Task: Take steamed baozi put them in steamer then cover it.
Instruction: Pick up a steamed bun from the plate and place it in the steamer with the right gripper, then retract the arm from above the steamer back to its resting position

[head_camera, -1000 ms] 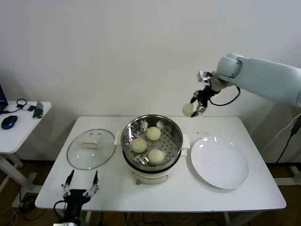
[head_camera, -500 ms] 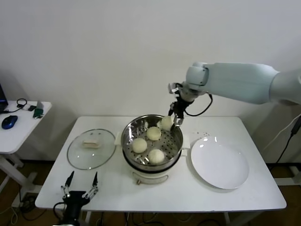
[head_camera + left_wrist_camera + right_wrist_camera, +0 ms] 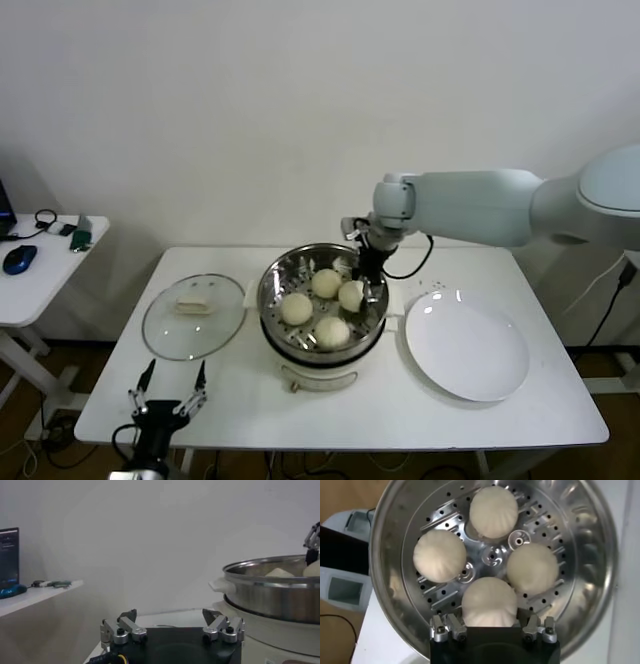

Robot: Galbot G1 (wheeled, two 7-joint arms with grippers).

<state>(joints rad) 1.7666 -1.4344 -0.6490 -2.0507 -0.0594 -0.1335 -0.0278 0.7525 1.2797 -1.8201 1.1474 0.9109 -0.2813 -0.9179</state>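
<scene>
While inside steamer (image 3: 322, 300): fourth baozi (image 3: 489, 601).

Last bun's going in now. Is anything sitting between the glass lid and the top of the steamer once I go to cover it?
Yes: the right gripper reaches into the steamer, shut on the fourth baozi. The cover lies on the table just left of it; nothing else visible between.

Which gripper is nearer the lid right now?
Left. The left gripper hangs off the table's front edge, just in front of the lid. The right gripper is over the steamer, beyond the lid's right side.
</scene>
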